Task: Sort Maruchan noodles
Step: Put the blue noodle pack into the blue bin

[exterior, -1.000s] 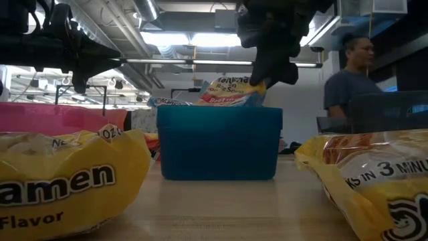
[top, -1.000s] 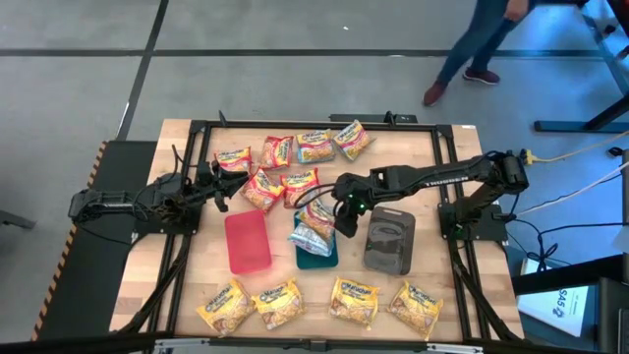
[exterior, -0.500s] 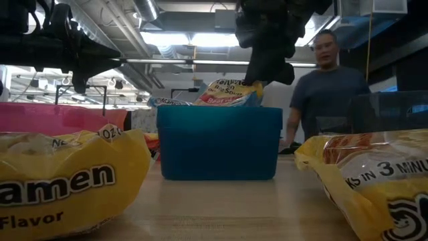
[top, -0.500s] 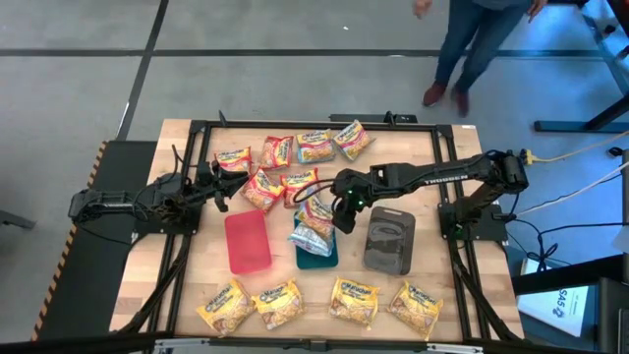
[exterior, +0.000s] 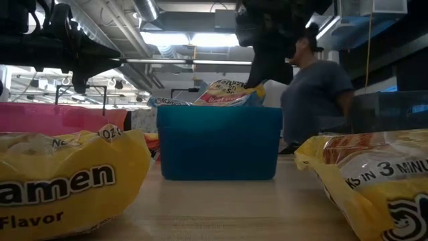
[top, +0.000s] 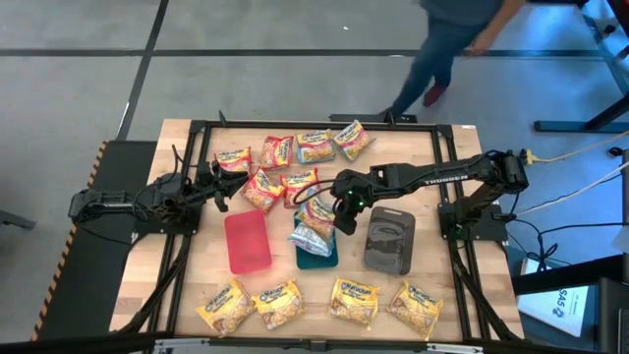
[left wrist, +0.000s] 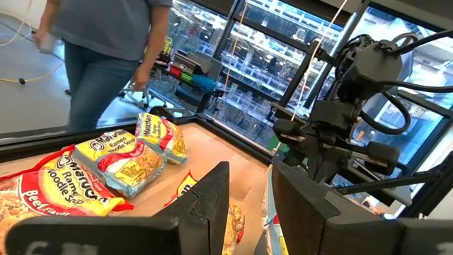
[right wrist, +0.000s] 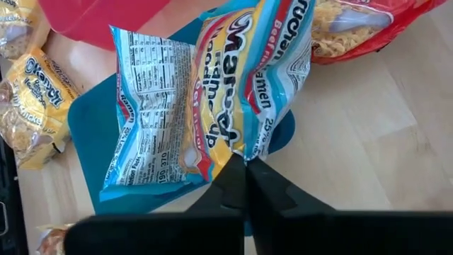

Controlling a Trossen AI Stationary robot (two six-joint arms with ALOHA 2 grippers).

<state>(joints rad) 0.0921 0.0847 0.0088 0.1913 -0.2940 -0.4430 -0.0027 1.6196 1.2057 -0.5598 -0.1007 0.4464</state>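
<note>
I count four yellow packets [top: 225, 306] along the near edge, two blue-edged packets [top: 313, 228] on the teal tray [top: 317, 259], six red/orange packets [top: 263, 189] at the far side, plus one red tray [top: 247, 242], one grey tray [top: 389, 239].

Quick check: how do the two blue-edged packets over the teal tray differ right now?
The face-up packet shows its Maruchan logo side; the flipped packet shows its white nutrition-label back. The face-up packet lies under the shut, empty right gripper and overhangs the teal tray's rim; the flipped packet is ungripped and lies nearer the red tray. Both are blue-edged.
</note>
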